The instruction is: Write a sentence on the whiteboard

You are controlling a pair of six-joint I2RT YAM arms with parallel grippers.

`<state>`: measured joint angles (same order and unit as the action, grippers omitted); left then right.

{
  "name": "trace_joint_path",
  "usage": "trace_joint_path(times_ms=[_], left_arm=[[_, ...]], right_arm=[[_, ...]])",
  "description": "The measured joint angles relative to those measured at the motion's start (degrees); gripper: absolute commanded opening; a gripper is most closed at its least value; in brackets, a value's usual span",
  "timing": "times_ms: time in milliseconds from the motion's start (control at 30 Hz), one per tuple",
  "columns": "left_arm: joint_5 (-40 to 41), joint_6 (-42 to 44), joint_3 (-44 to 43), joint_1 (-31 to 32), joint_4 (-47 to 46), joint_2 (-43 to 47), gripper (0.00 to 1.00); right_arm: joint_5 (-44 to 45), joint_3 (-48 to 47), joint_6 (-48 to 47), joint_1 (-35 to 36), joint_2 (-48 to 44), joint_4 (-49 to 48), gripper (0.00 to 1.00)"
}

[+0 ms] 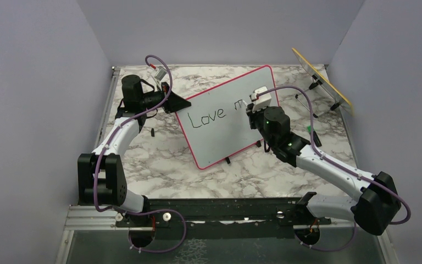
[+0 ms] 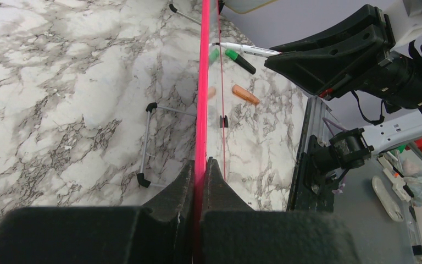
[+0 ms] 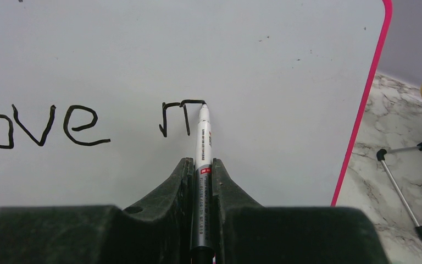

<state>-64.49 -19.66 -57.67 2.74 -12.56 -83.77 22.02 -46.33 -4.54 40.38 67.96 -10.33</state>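
From above, the right gripper point(image 1: 248, 109) hides whatever of the sentence point(image 1: 207, 116) follows "Love m", and the left gripper point(image 1: 184, 104) covers the board point(image 1: 220, 137)'s upper left corner. At the right wrist the picture's edge cuts off the "L" and clips the "o", while the marker point(image 3: 203, 137)'s rear is buried between the fingers and its print is too small to read. At the left wrist the board is edge-on, its face unreadable, and the orange piece point(image 2: 245, 94) and green piece point(image 2: 240, 60) beside it are too small to name.

Faintly glossy whiteboard point(image 3: 253, 55) with pink plastic rim; smooth marble-patterned table point(image 2: 60, 82); glossy white plastic marker point(image 3: 203, 143).
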Motion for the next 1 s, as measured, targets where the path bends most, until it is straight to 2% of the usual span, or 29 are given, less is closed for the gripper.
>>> trace_joint_path(times_ms=[533,1000], left_arm=[[0.0,0.0,0.0,0.0,0.0,0.0,0.0],[0.0,0.3,-0.2,0.0,0.6,0.0,0.0]], right_arm=[[0.0,1.2,2.0,0.0,-2.1,5.8,0.01],[-0.2,1.8,1.9,-2.3,-4.7,2.6,0.01]])
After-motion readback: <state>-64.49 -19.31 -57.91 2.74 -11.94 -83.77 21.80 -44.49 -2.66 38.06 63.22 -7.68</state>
